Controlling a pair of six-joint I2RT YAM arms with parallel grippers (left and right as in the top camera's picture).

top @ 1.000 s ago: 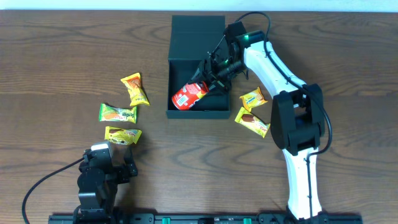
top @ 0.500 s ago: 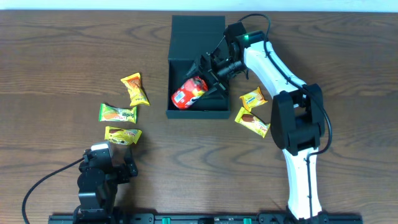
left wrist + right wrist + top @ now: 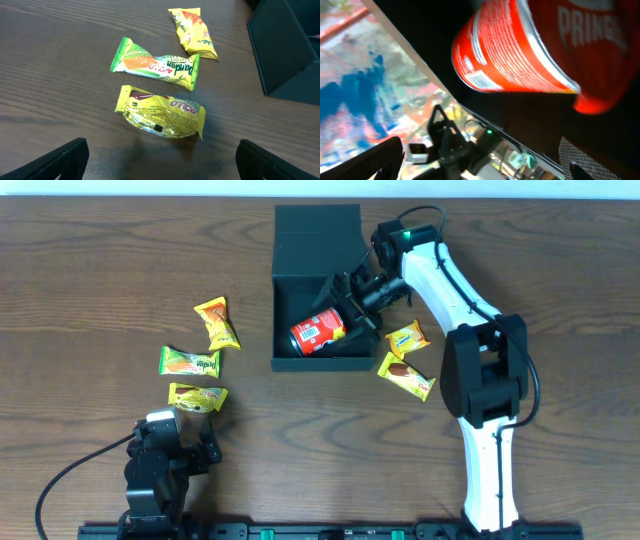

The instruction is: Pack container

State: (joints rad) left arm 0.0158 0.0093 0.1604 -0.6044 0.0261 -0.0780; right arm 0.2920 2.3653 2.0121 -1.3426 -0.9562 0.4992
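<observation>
The dark teal container point(image 3: 290, 290) stands open at the table's middle, its flap lid point(image 3: 317, 225) folded back. A red snack can point(image 3: 318, 332) lies on its side inside, near the front wall. My right gripper point(image 3: 349, 307) reaches into the box from the right, just beside the can, open and empty. In the right wrist view the can point(image 3: 525, 50) lies beyond the spread fingers point(image 3: 370, 162), not between them. My left gripper point(image 3: 165, 442) rests open at the front left, close in front of a yellow packet point(image 3: 162, 112).
Left of the box lie an orange-yellow packet point(image 3: 217, 323), a green packet point(image 3: 190, 362) and a yellow packet point(image 3: 197, 396). Two more yellow packets point(image 3: 407, 338) point(image 3: 405, 376) lie right of the box, under the right arm. The box corner point(image 3: 287, 50) shows in the left wrist view.
The red can has shifted slightly right and now lies loose in the box. My right gripper has let go of it and drawn back to the right. The left arm has not moved.
</observation>
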